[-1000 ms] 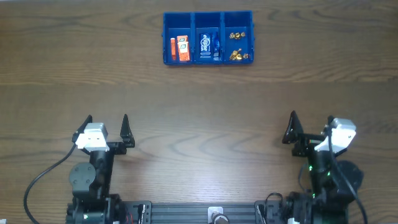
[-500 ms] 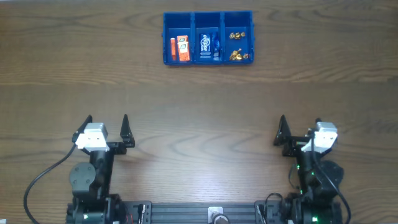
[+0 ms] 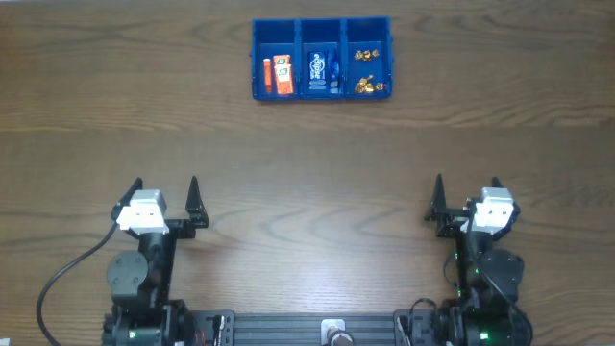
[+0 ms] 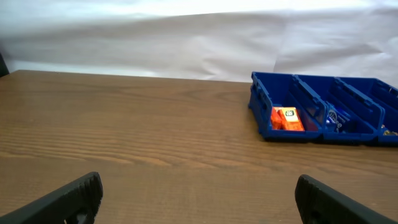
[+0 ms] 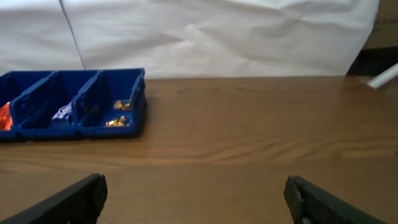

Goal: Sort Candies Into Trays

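Tabletop point(image 3: 307, 163): brown wood.
Tray point(image 3: 299, 58): blue, 3 compts, far side, centre.
L end effector point(image 3: 165, 183), R end effector point(image 3: 467, 181): near side, both wide, empty.
Orange candies point(image 3: 279, 75) in L compt; blue candies point(image 3: 322, 69) mid; gold candies point(image 3: 364, 72) R.

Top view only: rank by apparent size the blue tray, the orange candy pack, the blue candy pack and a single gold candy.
1. blue tray, by far the largest.
2. orange candy pack and blue candy pack: they look too alike to rank.
3. gold candy, the smallest.
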Action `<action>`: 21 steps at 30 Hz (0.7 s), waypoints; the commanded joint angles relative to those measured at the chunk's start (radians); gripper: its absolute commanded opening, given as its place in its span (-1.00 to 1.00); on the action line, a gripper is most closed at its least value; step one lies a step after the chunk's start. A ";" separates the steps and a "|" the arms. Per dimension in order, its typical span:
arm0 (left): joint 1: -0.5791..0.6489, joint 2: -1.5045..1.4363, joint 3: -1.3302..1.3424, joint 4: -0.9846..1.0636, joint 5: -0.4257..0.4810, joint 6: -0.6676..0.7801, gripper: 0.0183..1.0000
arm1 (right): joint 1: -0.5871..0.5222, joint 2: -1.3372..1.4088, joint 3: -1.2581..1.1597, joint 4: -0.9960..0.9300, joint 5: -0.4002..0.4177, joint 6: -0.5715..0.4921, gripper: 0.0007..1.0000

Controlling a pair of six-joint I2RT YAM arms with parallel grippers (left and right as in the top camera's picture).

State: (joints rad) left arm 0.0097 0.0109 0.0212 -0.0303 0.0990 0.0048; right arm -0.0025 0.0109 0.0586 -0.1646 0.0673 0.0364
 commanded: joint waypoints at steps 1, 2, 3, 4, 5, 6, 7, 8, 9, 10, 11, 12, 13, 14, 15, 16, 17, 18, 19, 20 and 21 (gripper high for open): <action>0.003 -0.006 -0.016 -0.040 0.013 0.011 0.99 | 0.012 -0.008 -0.033 0.051 0.018 -0.027 0.89; 0.003 -0.006 -0.016 -0.039 0.013 0.011 1.00 | 0.012 -0.008 -0.040 0.068 0.018 -0.027 0.89; 0.003 -0.006 -0.016 -0.040 0.013 0.011 1.00 | 0.012 -0.008 -0.050 0.088 0.018 -0.027 0.90; 0.003 -0.006 -0.016 -0.040 0.013 0.011 1.00 | 0.012 -0.008 -0.052 0.090 0.017 -0.027 0.92; 0.003 -0.006 -0.016 -0.040 0.013 0.011 1.00 | 0.012 -0.008 -0.051 0.090 0.018 -0.027 0.92; 0.003 -0.006 -0.016 -0.040 0.013 0.011 1.00 | 0.012 -0.008 -0.051 0.090 0.018 -0.027 0.92; 0.003 -0.006 -0.016 -0.040 0.013 0.011 1.00 | 0.012 -0.008 -0.051 0.090 0.018 -0.027 1.00; 0.003 -0.006 -0.016 -0.040 0.013 0.011 0.99 | 0.012 -0.008 -0.051 0.091 0.018 -0.027 1.00; 0.003 -0.006 -0.016 -0.040 0.013 0.011 1.00 | 0.014 -0.008 -0.051 0.092 0.018 -0.027 1.00; 0.003 -0.006 -0.016 -0.040 0.013 0.011 1.00 | 0.014 -0.008 -0.051 0.092 0.018 -0.027 1.00; 0.003 -0.006 -0.016 -0.039 0.013 0.011 1.00 | 0.014 -0.008 -0.051 0.092 0.018 -0.027 1.00; 0.003 -0.006 -0.016 -0.040 0.013 0.011 0.99 | 0.014 -0.008 -0.051 0.092 0.018 -0.027 1.00; 0.003 -0.006 -0.016 -0.040 0.013 0.011 1.00 | 0.014 -0.008 -0.051 0.092 0.018 -0.027 1.00; 0.003 -0.006 -0.016 -0.040 0.013 0.011 1.00 | 0.014 -0.008 -0.051 0.092 0.018 -0.027 1.00; 0.003 -0.006 -0.016 -0.040 0.013 0.011 1.00 | 0.014 -0.008 -0.051 0.091 0.018 -0.027 1.00; 0.003 -0.006 -0.016 -0.040 0.013 0.011 1.00 | 0.014 -0.008 -0.051 0.091 0.018 -0.027 1.00; 0.003 -0.006 -0.016 -0.040 0.013 0.011 0.99 | 0.014 -0.008 -0.051 0.091 0.018 -0.027 1.00; 0.003 -0.006 -0.016 -0.039 0.013 0.011 1.00 | 0.014 -0.008 -0.051 0.091 0.018 -0.027 1.00; 0.003 -0.006 -0.016 -0.040 0.013 0.011 1.00 | 0.014 -0.008 -0.051 0.091 0.018 -0.027 1.00; 0.003 -0.006 -0.016 -0.040 0.013 0.011 1.00 | 0.014 -0.008 -0.051 0.091 0.018 -0.027 1.00; 0.003 -0.006 -0.016 -0.040 0.013 0.011 0.99 | 0.014 -0.008 -0.051 0.091 0.018 -0.027 1.00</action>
State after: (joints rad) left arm 0.0097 0.0109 0.0212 -0.0303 0.0990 0.0048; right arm -0.0021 0.0109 0.0143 -0.0769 0.0792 0.0208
